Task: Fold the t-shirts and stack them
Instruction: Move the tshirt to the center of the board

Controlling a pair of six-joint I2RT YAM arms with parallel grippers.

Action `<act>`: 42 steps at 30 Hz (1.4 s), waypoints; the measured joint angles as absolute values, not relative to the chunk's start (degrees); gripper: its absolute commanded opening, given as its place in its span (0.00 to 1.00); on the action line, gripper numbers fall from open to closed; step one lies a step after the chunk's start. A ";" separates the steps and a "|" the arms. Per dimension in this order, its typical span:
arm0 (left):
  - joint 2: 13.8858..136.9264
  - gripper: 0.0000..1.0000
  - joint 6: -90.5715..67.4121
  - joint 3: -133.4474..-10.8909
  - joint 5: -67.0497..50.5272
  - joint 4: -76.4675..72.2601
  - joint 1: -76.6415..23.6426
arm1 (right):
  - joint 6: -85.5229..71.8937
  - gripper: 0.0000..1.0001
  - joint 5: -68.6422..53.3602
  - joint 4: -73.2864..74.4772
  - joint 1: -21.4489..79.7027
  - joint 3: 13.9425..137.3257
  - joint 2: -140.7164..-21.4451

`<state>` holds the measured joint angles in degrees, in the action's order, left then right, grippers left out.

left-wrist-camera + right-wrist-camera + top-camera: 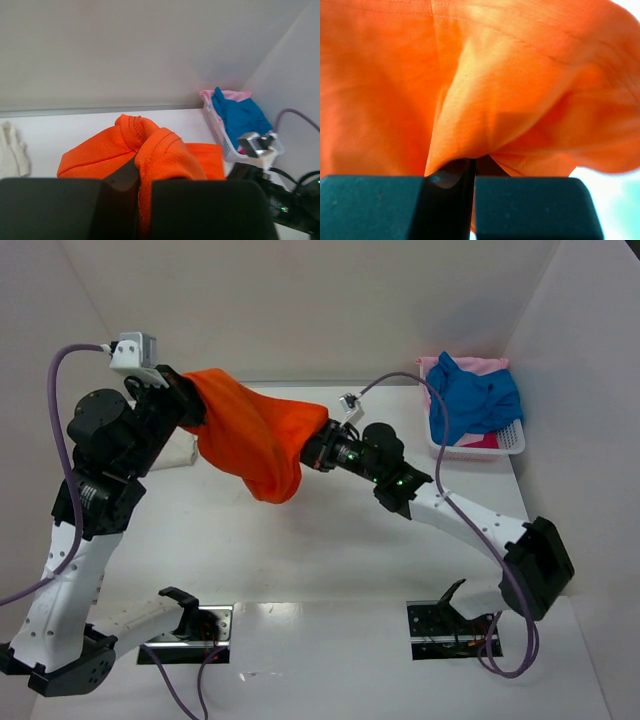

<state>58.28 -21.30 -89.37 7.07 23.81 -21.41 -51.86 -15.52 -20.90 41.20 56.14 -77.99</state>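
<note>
Orange t-shirt (250, 435), bunched, hanging above table (330, 540), one end pinched in closed left gripper (192, 405), opposite end pinched in closed right gripper (318, 448), sagging between them

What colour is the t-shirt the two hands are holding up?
Bright orange. The t-shirt shows best in the top external view.

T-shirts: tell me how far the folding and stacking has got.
Done: no folded stack is visible. In hand: the orange t-shirt is held bunched above the table, pinched by the left fingers and right fingers. Remaining: folding it, then the blue t-shirt and pink t-shirt heaped in the basket; a cream-white cloth lies far left, its state unclear.
</note>
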 measured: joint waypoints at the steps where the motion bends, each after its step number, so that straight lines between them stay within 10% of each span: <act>1: 58.28 0.00 -21.30 -88.94 7.98 24.12 -21.41 | -51.67 0.00 -15.12 -19.74 40.20 54.38 -75.92; 21: 63.37 0.00 -18.19 -79.19 22.27 26.43 -17.01 | -39.74 0.00 -6.21 4.91 20.00 56.64 -57.75; 42: 70.95 0.00 -11.67 -83.05 11.87 21.40 -10.17 | -33.98 0.00 5.76 16.37 17.62 73.91 -57.96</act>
